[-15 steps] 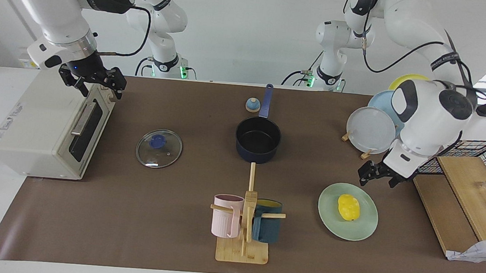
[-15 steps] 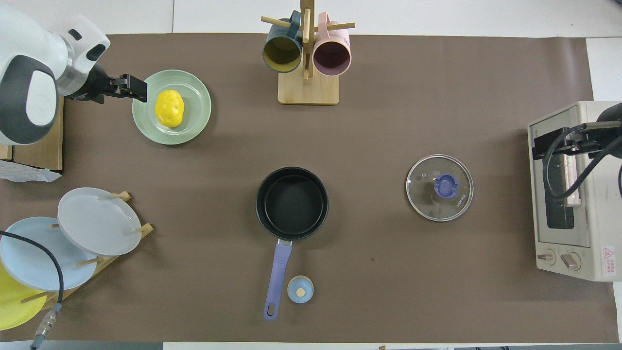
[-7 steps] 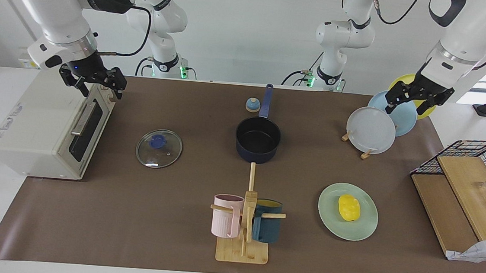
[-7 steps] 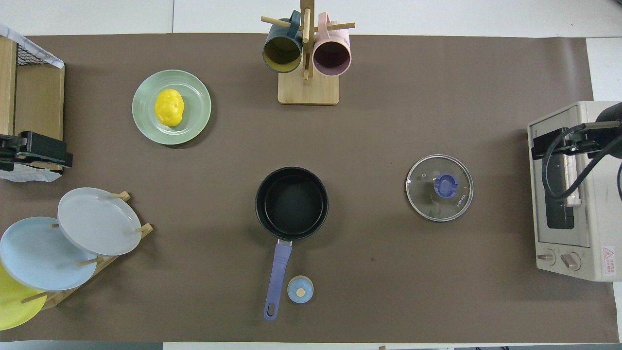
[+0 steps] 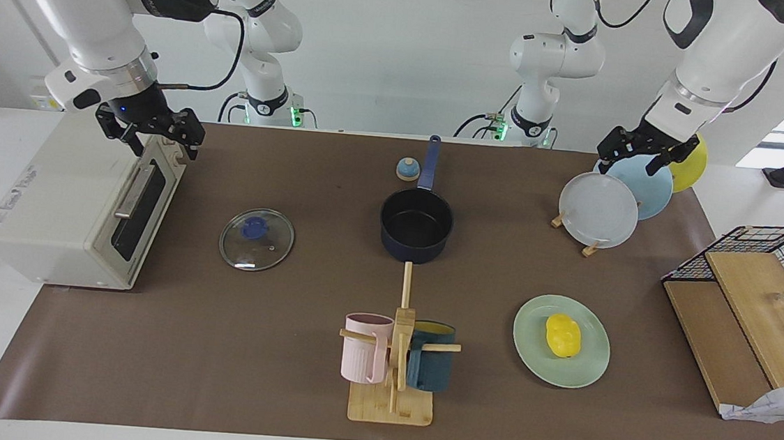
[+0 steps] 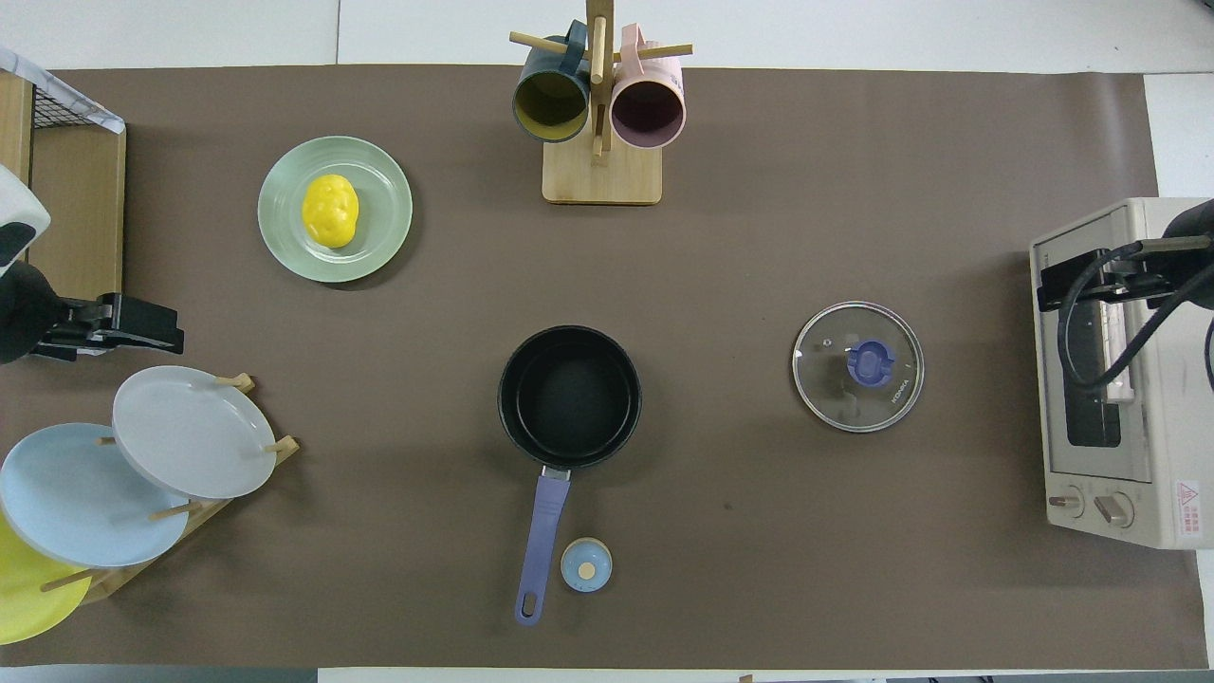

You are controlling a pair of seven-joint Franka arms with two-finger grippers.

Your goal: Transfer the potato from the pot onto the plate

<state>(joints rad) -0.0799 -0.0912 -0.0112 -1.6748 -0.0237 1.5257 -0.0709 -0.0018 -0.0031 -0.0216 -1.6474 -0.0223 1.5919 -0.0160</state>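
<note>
The yellow potato [image 5: 563, 335] lies on the mint-green plate [image 5: 587, 361], toward the left arm's end of the table; it also shows on the plate [image 6: 379, 228] in the overhead view [image 6: 330, 211]. The navy pot [image 5: 416, 225] stands mid-table with a bare black inside [image 6: 569, 396], its handle pointing toward the robots. My left gripper [image 5: 631, 158] is open and empty, raised over the plate rack, away from the potato [image 6: 171, 327]. My right gripper [image 5: 160, 142] is open and empty over the toaster oven's top front edge [image 6: 1048, 285], and that arm waits.
A glass lid [image 5: 256, 239] lies between pot and toaster oven [image 5: 78, 202]. A mug tree [image 5: 395, 360] with a pink and a teal mug stands farther from the robots than the pot. The rack holds grey-white [image 5: 599, 210], light blue and yellow plates. A small blue knob [image 5: 407, 169] sits by the pot handle. A wire basket with boards [image 5: 743, 289] stands beside the mint-green plate.
My left gripper has risen from beside the mint-green plate and swung back to over the plate rack. The potato stays on the plate. The right arm has not moved.
</note>
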